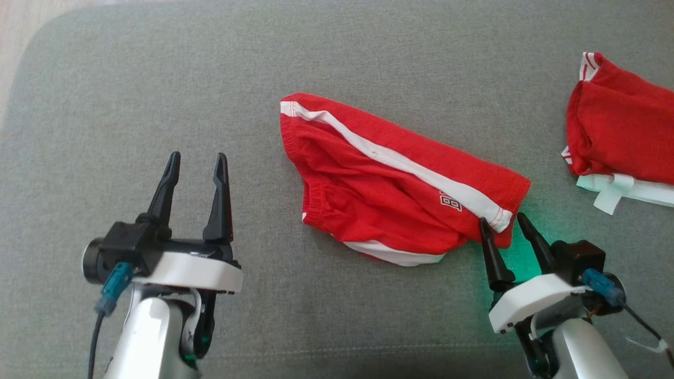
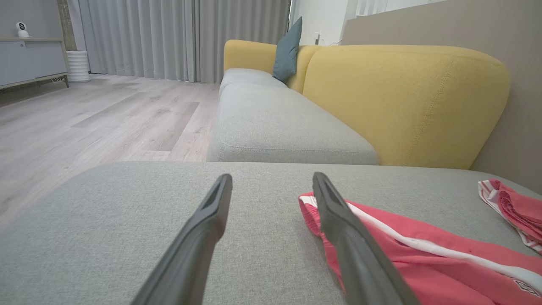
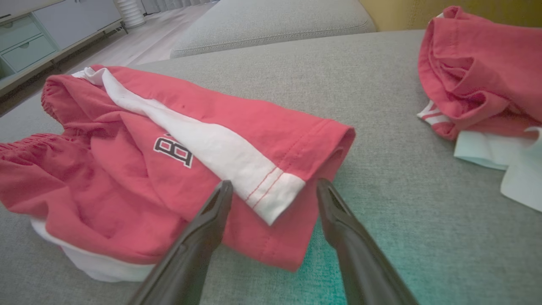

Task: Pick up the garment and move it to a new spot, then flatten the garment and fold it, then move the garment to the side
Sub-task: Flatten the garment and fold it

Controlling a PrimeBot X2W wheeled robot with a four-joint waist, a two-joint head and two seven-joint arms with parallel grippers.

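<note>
- The second red garment (image 1: 621, 131) runs off the head view's right edge, and the white cloth (image 1: 626, 188) under it is mostly covered.
- The print (image 3: 173, 150) on the red shorts (image 3: 127, 178) slips under the white stripe (image 3: 203, 144); I can't read it whole.
- A white layer (image 1: 395, 253) peeks from beneath the shorts, the rest hidden.
- The right gripper (image 1: 502, 218) covers a bit of their corner.

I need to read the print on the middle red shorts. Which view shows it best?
The right wrist view: the print lies close and large beside the white stripe. The head view shows it only small and in part; the left wrist view catches just part of it at the lower right corner.
</note>
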